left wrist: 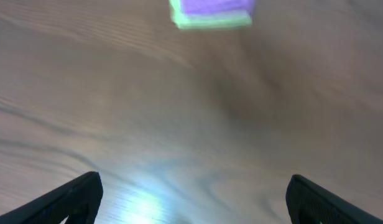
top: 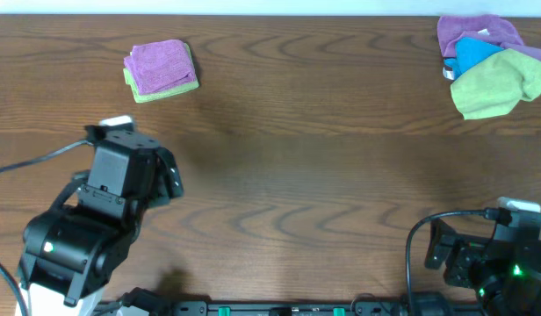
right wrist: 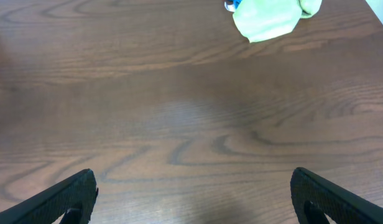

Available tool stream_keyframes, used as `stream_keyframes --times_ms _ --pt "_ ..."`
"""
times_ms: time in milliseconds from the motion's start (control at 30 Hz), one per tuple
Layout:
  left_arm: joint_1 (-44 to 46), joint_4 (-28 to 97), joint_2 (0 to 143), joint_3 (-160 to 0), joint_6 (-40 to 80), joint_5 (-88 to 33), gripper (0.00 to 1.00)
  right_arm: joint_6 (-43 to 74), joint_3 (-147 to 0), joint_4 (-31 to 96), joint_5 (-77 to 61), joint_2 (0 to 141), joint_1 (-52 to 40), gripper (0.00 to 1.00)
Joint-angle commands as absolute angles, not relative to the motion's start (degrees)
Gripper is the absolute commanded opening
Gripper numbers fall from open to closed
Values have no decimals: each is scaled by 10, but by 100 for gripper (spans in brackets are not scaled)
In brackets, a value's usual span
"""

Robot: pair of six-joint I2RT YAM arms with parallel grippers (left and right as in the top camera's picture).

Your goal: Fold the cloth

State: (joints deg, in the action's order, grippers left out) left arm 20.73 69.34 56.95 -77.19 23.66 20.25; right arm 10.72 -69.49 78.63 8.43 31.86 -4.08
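The cloth [top: 159, 63] is magenta-purple and lies folded into a small square on top of a folded lime-green cloth [top: 165, 89] at the table's far left. In the left wrist view, which is blurred, the cloth [left wrist: 213, 5] shows at the top edge. My left gripper [left wrist: 193, 199] is open with nothing between its fingers, hanging over bare table a good way short of the stack. The left arm [top: 121, 180] sits at the near left. My right gripper [right wrist: 194, 196] is open and empty too, above bare wood at the near right [top: 446, 250].
A loose pile at the far right holds a purple cloth [top: 472, 33], a blue cloth [top: 471, 54] and a lime-green cloth [top: 499, 83], the last also in the right wrist view [right wrist: 269, 18]. Cables run along the near edge.
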Motion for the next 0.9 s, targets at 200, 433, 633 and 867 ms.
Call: stream_keyframes --times_ms 200,433,633,867 --pt "-12 488 422 -733 71 294 95 117 -696 787 86 320 -38 99" --pt "-153 336 316 -554 -92 108 96 118 -696 787 86 320 -38 99" --pt "-150 204 212 -317 -92 40 95 118 -696 787 86 320 -38 99" --pt "-95 120 155 -187 -85 4 95 117 -696 787 86 320 -38 99"
